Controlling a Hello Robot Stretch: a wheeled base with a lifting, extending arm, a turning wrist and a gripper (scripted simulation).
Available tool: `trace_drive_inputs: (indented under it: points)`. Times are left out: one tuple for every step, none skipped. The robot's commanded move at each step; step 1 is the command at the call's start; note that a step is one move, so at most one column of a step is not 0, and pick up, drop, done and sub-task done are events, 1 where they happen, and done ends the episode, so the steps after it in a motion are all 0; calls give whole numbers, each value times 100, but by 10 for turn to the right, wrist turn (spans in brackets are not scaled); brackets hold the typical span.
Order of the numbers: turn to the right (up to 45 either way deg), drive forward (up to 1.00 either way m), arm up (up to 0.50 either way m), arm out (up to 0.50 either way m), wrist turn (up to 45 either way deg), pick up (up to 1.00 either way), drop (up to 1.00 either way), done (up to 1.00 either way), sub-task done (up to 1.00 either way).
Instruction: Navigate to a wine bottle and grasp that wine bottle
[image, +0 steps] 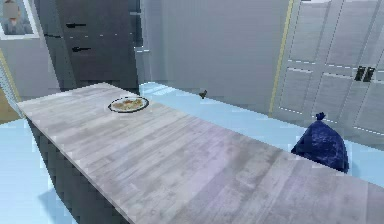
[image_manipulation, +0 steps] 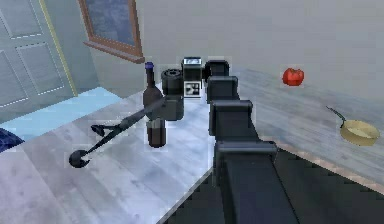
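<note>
In the forward view a plate (image: 128, 103) lies near the far left corner of the desk (image: 200, 170); a dark blue bag (image: 320, 146) sits on the floor beyond the desk's right edge.

In the arm side view, going left to right: 2 thin fingers (image_manipulation: 79, 157) of the jaws reach out low over the desk towards its left edge; just right of them the wine bottle (image_manipulation: 153, 112) stands upright on the desk, not far in from its far left corner, right at the jaws' dark body; next come 2 white squares (image_manipulation: 191, 82) with black marks; then the arm (image_manipulation: 240, 150), rising from the bottom edge; a small red thing (image_manipulation: 292, 76) lies near the desk's far edge; a yellowish pan (image_manipulation: 358, 130) rests near the right edge.

Progress, as I judge it: the drive looks done, since the bottle is within the arm's reach; the grasp is still to come. The bottle rests on the desk, and the jaws are open and hold nothing. What is left is a sure grip and a lift clear of the desk.

Writing: none can be read; the bottle has a paler band, too small to make out; the squares' marks are patterns, not words.
</note>
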Motion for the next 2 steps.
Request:
trace_drive_inputs:
  points:
    - [0, 0, 0, 0, 450, 0, 0, 0, 0]
    - [0, 0, 0, 0, 180, 0, 0, 0, 0]
